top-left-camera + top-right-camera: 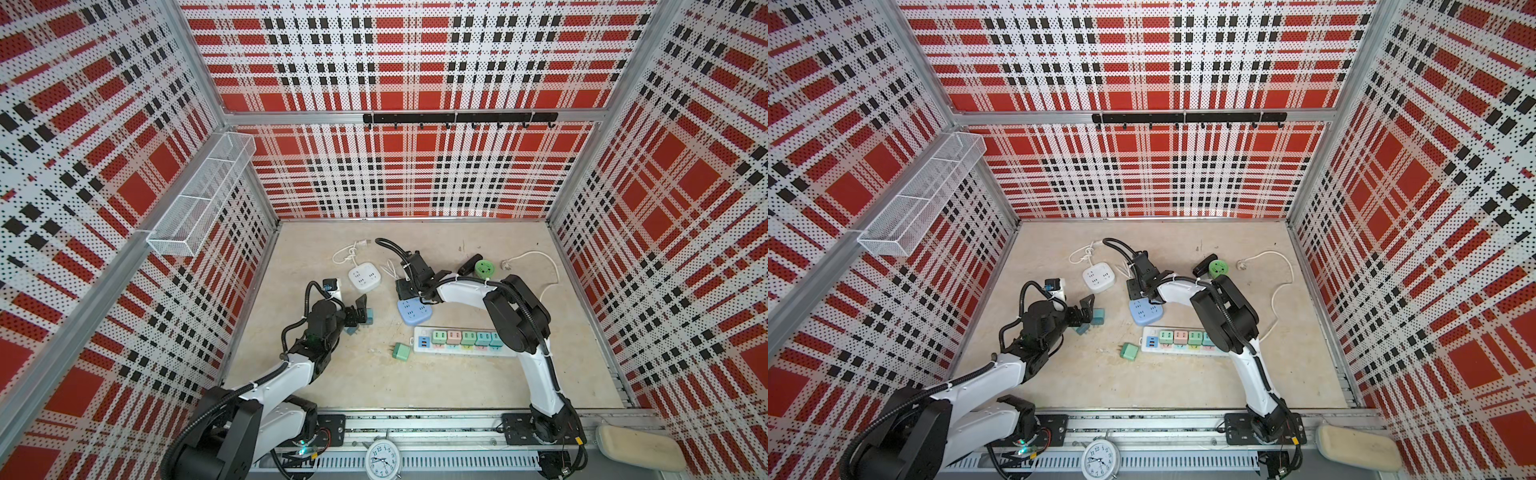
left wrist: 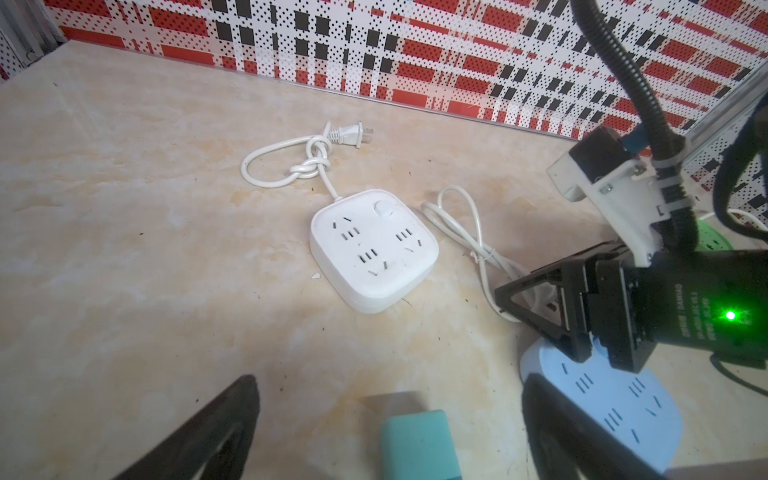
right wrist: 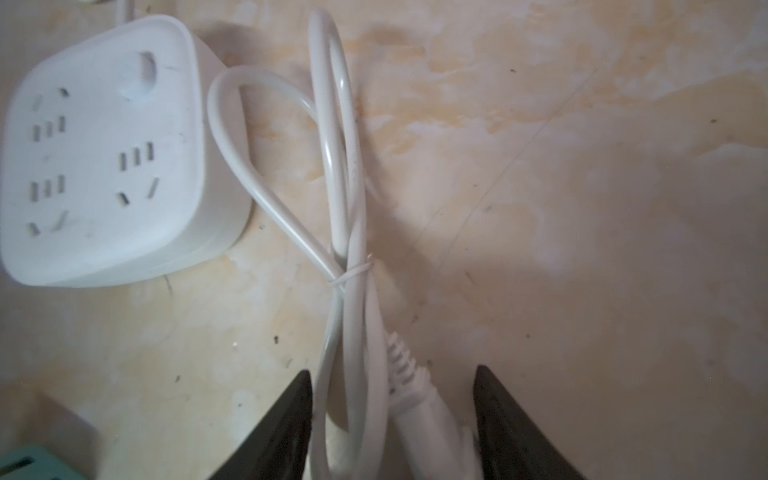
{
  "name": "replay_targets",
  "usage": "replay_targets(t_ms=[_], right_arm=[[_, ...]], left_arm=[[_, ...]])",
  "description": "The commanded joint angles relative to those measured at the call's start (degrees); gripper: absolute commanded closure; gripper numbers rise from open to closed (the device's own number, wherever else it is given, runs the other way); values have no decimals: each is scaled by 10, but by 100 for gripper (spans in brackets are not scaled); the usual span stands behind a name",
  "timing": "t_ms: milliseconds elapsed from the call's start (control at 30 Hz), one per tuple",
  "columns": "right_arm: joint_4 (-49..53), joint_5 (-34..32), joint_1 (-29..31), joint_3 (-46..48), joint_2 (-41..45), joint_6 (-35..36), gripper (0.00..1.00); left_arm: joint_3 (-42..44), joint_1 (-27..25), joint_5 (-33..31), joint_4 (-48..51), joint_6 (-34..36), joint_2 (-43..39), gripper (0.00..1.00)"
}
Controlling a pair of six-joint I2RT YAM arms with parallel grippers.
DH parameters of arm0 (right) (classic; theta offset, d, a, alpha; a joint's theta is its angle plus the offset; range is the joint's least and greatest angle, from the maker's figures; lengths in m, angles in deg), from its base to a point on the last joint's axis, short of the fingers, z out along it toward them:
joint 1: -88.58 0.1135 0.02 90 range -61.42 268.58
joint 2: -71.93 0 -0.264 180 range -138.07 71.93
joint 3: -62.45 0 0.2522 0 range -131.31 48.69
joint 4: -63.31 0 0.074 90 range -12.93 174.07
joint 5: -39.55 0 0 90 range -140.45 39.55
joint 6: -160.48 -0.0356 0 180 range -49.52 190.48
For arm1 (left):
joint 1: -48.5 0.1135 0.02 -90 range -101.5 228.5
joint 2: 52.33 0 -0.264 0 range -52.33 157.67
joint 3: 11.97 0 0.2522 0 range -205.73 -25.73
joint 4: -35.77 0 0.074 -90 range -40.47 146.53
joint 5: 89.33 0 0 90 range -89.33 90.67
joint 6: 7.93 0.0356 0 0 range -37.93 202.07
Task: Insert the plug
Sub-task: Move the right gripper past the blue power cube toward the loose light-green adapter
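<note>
A white plug [image 3: 415,399] with a ribbed collar lies on the table beside its tied white cord bundle [image 3: 345,208]. My right gripper [image 3: 393,370] is closed on them, one finger on each side. No gap shows between the plug and the finger [image 3: 503,415] beside it. In both top views this gripper [image 1: 402,289] [image 1: 1134,291] sits between the white square socket block [image 1: 358,277] and the blue socket block [image 1: 413,311]. My left gripper [image 2: 390,380] is wide open over a teal adapter [image 2: 417,444], touching nothing.
A long power strip [image 1: 424,340] holds several coloured adapters, and a green adapter [image 1: 401,351] lies beside it. A second teal adapter [image 1: 352,331] is near my left gripper. A green round socket [image 1: 483,267] and a white cable [image 1: 548,270] lie at the back right.
</note>
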Motion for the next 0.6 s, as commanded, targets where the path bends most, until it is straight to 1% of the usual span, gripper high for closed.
replay_targets(t_ms=[0,67,167,300,400,567], right_arm=[[-59,40,8,25,7,-65,42],[-73,34,14,34,10,-80,41],[-87,5,26,50,25,-89,41],[-128,1,39,89,51,-114,41],[-141,-19,53,113,75,-116,40],[-155,-39,57,156,131,-109,33]], left_arm=[[4,3,0,-18,-12,0,1],[4,3,1,-18,-12,0,1],[4,3,2,-18,-11,0,1],[4,3,3,-18,-11,-1,1],[4,3,3,-17,-12,-1,1],[5,3,5,-18,-10,-4,1]])
